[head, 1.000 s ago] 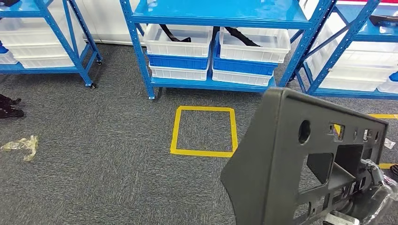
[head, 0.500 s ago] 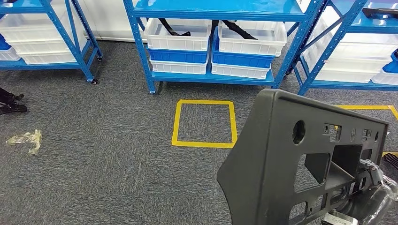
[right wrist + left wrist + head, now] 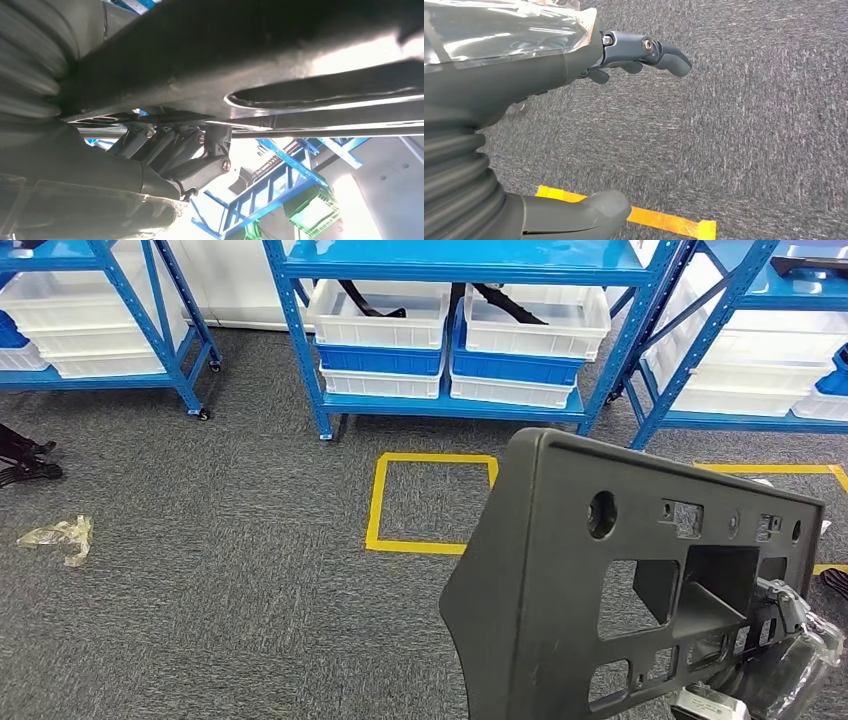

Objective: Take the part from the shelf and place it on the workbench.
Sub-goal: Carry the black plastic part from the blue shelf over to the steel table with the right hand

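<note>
Grey carpet (image 3: pixel 230 570) covers the floor, with open room across the left and centre of the head view. Yellow tape square (image 3: pixel 432 502): marked on the carpet in front of the middle blue shelf (image 3: pixel 450 260); its near right corner is hidden behind the part. White and blue bins (image 3: pixel 455 345): stacked on the shelf's lower level, two side by side. Crumpled plastic scrap (image 3: pixel 58 537): on the carpet at far left. Part (image 3: pixel 560 580): large dark panel with a round hole and rectangular cut-outs, held tilted in the air at lower right. Right hand (image 3: pixel 180 160): fingers wrapped over the part's edge, gripping it. Left hand (image 3: pixel 574 65): holds nothing, fingers apart, above carpet and a strip of yellow tape (image 3: pixel 664 220).
</note>
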Robot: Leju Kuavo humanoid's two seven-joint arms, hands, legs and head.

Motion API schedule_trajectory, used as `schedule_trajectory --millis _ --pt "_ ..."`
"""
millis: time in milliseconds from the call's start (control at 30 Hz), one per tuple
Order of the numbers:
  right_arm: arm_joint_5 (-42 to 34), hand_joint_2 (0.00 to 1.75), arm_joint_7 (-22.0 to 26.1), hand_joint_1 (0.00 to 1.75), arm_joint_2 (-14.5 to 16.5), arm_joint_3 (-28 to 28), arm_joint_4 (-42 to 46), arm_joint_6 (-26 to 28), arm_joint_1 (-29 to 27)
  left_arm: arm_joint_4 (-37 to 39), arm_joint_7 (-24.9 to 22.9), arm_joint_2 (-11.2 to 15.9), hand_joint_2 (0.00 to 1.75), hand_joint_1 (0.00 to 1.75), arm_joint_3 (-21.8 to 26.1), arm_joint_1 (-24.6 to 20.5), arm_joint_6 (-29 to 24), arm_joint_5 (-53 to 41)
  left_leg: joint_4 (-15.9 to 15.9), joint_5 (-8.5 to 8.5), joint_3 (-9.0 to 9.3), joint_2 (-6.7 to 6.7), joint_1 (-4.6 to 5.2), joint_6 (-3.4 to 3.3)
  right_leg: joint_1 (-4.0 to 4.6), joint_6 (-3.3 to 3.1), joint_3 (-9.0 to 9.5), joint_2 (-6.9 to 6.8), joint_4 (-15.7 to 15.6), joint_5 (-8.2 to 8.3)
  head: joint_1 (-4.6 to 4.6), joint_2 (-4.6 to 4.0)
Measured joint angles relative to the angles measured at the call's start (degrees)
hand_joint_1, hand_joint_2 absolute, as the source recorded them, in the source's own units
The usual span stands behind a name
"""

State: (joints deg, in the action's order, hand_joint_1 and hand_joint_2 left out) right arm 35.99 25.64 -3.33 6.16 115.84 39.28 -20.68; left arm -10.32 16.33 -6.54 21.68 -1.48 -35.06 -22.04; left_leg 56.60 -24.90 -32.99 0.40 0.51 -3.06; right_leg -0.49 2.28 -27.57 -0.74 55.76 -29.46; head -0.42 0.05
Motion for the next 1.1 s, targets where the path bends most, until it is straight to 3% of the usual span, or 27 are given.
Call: schedule_trajectory --millis 67,167,233,267,333,367,433,500,533,567,633,700,733,767,800,900,967,1100 --pt "-0.07 1.75 -0.02 1.66 -0.04 -0.02 0.0 0.0 0.1 -0.01 0.13 -0.17 1.75 0.0 0.0 -0.06 -0.19 0.01 -0.93 0.71 0.02 -0.24 -0.38 -0.29 0.1 0.05 -0.88 -0.01 1.94 -1.43 0.05 0.0" --pt "-0.14 1.75 -0.08 1.66 -0.2 -0.09 -0.21 0.0 0.49 -0.02 0.26 -0.8 1.75 0.0 0.0 -0.26 -0.67 0.03 -1.31 1.37 -0.59 -0.89 -0.56 -0.45 -0.2 -0.16 -5.53 0.33 12.05 -6.42 0.12 -0.01" --pt "-0.13 1.75 -0.09 1.66 -0.21 -0.14 -0.47 0.0 0.58 -0.01 0.26 -1.31 1.75 0.0 -0.01 -0.3 -0.85 0.03 -1.21 1.68 -1.09 -1.65 -0.66 -0.17 -0.52 0.46 -7.24 0.4 16.24 -7.64 0.09 -0.01" --pt "-0.14 1.75 -0.09 1.66 -0.21 -0.15 -0.56 0.0 0.59 -0.01 0.26 -1.46 1.75 0.0 -0.02 -0.3 -0.89 0.02 -1.08 1.83 -1.3 -2.13 -0.78 0.04 -0.73 1.08 -6.41 0.45 14.9 -6.82 0.1 -0.01" --pt "-0.14 1.75 -0.09 1.66 -0.22 -0.15 -0.64 0.0 0.63 -0.02 0.31 -1.68 1.75 0.0 -0.01 -0.36 -0.91 0.02 -0.49 2.07 -1.84 -3.22 -1.07 0.62 -1.34 2.44 -2.26 1.42 7.09 -3.85 0.1 -0.01" --pt "-0.14 1.75 -0.09 1.66 -0.22 -0.15 -0.7 0.0 0.67 -0.02 0.37 -1.7 1.75 0.0 -0.01 -0.4 -0.92 0.02 -0.05 2.12 -2.18 -3.79 -1.08 0.99 -1.45 2.66 -0.51 2.07 3.48 -2.62 0.15 -0.01" --pt "-0.22 1.75 0.02 1.66 -0.31 -0.14 -0.86 0.0 0.7 -0.02 0.56 -1.69 1.75 0.0 0.0 -0.43 -0.93 0.02 0.45 2.35 -2.75 -4.65 -0.96 1.81 -1.32 1.78 0.49 2.75 0.85 -1.75 0.11 0.0" --pt "-0.62 1.75 0.28 1.66 -0.49 -0.13 -0.98 0.0 0.68 -0.01 0.68 -1.65 1.75 0.0 -0.01 -0.32 -0.93 0.01 0.39 2.79 -3.08 -5.31 -1.06 2.57 -1.13 0.35 0.06 1.92 1.21 -1.32 0.07 -0.01" --pt "-0.91 1.75 0.43 1.66 -0.6 -0.13 -1.01 0.0 0.67 -0.01 0.7 -1.62 1.75 0.0 -0.01 -0.26 -0.92 0.01 0.72 2.5 -3.33 -4.95 -1.13 2.85 -1.15 -0.17 -0.09 1.45 1.25 -1.08 0.08 0.0" --pt "-1.19 1.75 0.55 1.66 -0.69 -0.1 -1.03 0.0 0.64 0.0 0.72 -1.59 1.75 0.0 -0.01 -0.24 -0.92 0.01 1.9 1.47 -3.89 -4.17 -1.16 3.07 -1.22 -0.68 -0.26 0.95 1.22 -0.82 0.0 0.0" --pt "-1.48 1.75 0.73 1.66 -0.81 -0.03 -1.08 0.0 0.54 0.0 0.74 -1.56 1.75 0.0 -0.02 -0.3 -0.87 0.01 7.89 -2.81 -6.26 -1.87 -1.14 3.37 -1.11 -1.41 -0.74 -0.11 1.22 -0.42 -0.13 0.01" --pt "-1.42 1.75 0.81 1.66 -0.85 0.02 -1.2 0.0 0.49 0.0 0.76 -1.56 1.75 0.0 -0.02 -0.34 -0.73 0.01 15.37 -6.79 -8.87 -0.85 -1.17 3.55 -0.77 -1.74 -1.21 -1.33 1.25 -0.24 -0.18 -0.01" --pt "-1.28 1.75 0.83 1.66 -0.86 0.02 -1.27 0.0 0.49 0.0 0.77 -1.57 1.75 0.0 -0.02 -0.33 -0.66 0.01 17.08 -7.42 -9.08 -0.68 -1.16 3.48 -0.6 -1.79 -1.35 -1.97 1.26 -0.2 -0.18 0.0" --pt "-1.09 1.75 0.82 1.66 -0.85 0.02 -1.34 0.0 0.49 0.0 0.77 -1.57 1.75 0.0 -0.02 -0.32 -0.6 0.01 16.77 -7.11 -8.29 -0.57 -1.14 3.31 -0.46 -1.81 -1.39 -2.59 1.26 -0.18 -0.17 -0.01" --pt "-0.89 1.75 0.81 1.66 -0.83 0.02 -1.38 0.0 0.51 0.0 0.78 -1.56 1.75 0.0 -0.02 -0.33 -0.57 0.01 14.01 -5.89 -6.22 -0.25 -1.06 2.95 -0.33 -1.8 -1.34 -3.22 1.26 -0.19 -0.17 -0.01" --pt "-0.46 1.75 0.65 1.66 -0.75 0.05 -1.42 0.0 0.56 0.0 0.84 -1.43 1.75 0.0 -0.03 -0.55 -0.6 -0.1 3.04 -2.69 0.63 2.89 -0.2 1.41 0.2 -1.66 -0.87 -4.93 1.32 -0.24 -0.15 -0.01" --pt "-0.31 1.75 0.51 1.66 -0.72 0.11 -1.42 0.0 0.56 0.0 0.86 -1.33 1.75 0.0 -0.05 -0.7 -0.64 -0.22 1.19 -2.62 1.39 3.85 0.29 1.03 0.47 -1.45 -0.92 -5.64 1.39 -0.25 -0.12 -0.01" --pt "-0.21 1.75 0.48 1.66 -0.68 0.13 -1.42 0.0 0.6 0.0 0.87 -1.33 1.75 0.0 -0.06 -0.65 -0.65 -0.33 1.15 -2.5 1.14 3.27 0.44 0.91 0.44 -1.28 -0.91 -6.15 1.34 -0.22 -0.11 -0.01"
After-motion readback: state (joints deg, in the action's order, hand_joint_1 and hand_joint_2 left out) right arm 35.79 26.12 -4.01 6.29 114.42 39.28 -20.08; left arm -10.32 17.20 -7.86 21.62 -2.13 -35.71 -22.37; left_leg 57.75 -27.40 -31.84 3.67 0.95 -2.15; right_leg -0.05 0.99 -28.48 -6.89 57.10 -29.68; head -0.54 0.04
